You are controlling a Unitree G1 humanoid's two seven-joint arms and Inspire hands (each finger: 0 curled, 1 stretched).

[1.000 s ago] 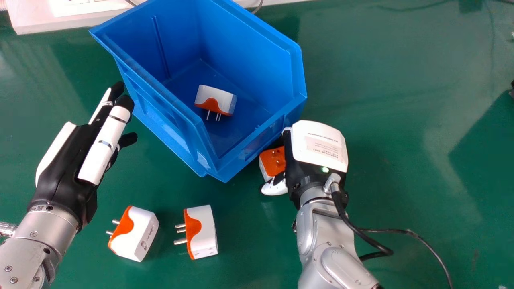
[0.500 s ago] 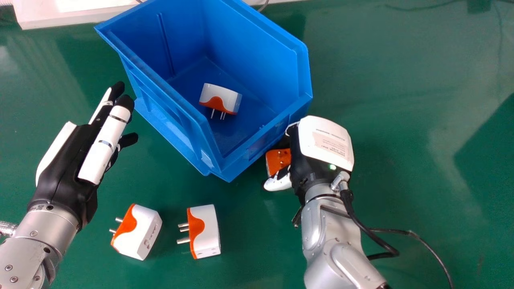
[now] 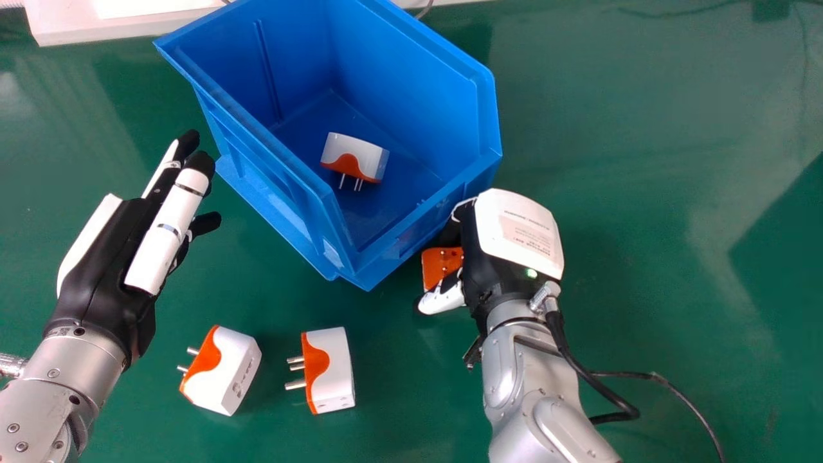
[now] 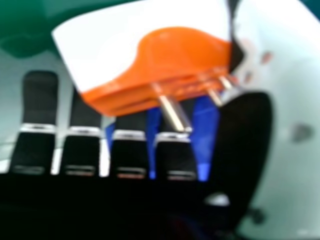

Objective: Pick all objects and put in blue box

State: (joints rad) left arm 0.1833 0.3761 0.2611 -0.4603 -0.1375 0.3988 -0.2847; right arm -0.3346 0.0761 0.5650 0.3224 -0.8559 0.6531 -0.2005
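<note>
I look down from the robot's head and see one blue box [image 3: 398, 71]. It has one plug [image 3: 355, 156] in it, on the box floor, with its pins toward the near end. Three more plugs are out of the box, so I count four in all. Two of them lie side by side on the green table [image 3: 643, 225]: one plug [image 3: 222, 373] and another plug [image 3: 331, 370]. The last plug [image 3: 440, 263] is in my right hand [image 3: 517, 231], with thumb and fingers bent around it, just beside the box's near corner. I can't tell if it is off the table. My left hand [image 3: 96, 276] is wide, its fingers out straight, near the box's left side.
</note>
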